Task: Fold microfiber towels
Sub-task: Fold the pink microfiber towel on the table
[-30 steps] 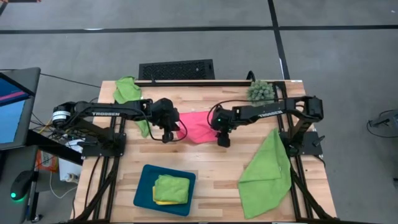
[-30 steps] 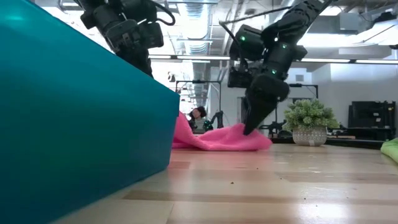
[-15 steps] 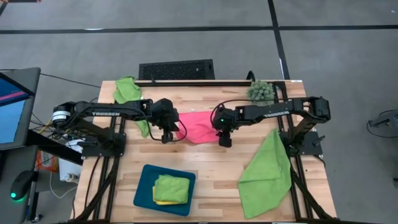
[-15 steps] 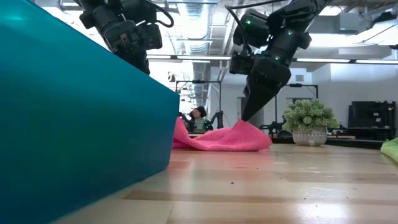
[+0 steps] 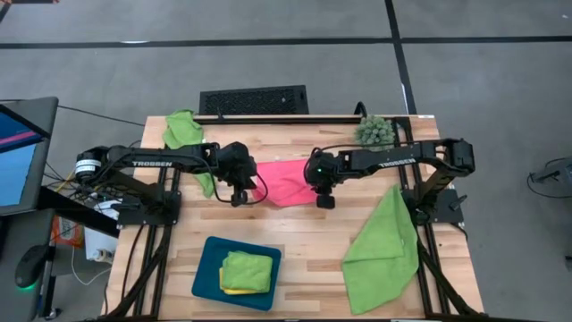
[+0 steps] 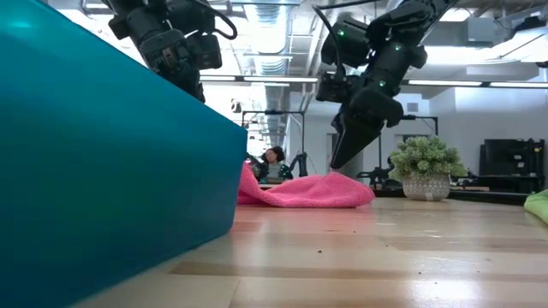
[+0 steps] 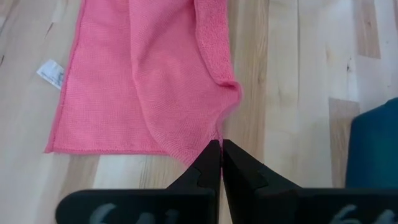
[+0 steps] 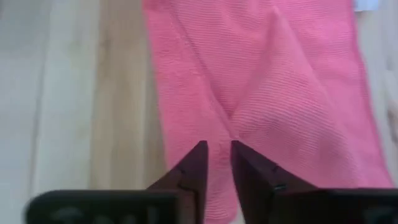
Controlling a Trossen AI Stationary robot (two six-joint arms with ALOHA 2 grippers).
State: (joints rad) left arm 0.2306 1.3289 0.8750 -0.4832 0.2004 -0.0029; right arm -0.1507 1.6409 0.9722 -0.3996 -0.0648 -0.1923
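Pink microfiber towel [image 5: 284, 182] lies rumpled on the wooden table [image 5: 304, 241], 12 o'clock of centre. Left gripper [image 7: 221, 151] pinches its corner at 9 o'clock; right gripper [image 8: 216, 163], fingers narrowly parted, hovers over its 3 o'clock edge, holding nothing.

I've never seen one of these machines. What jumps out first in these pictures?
The hot pink towel lies crumpled at the middle of the wooden table, between two dark arms. The left claw pinches one corner of it, while the right claw hangs just above its other side. A big green towel lies spread near the right edge.
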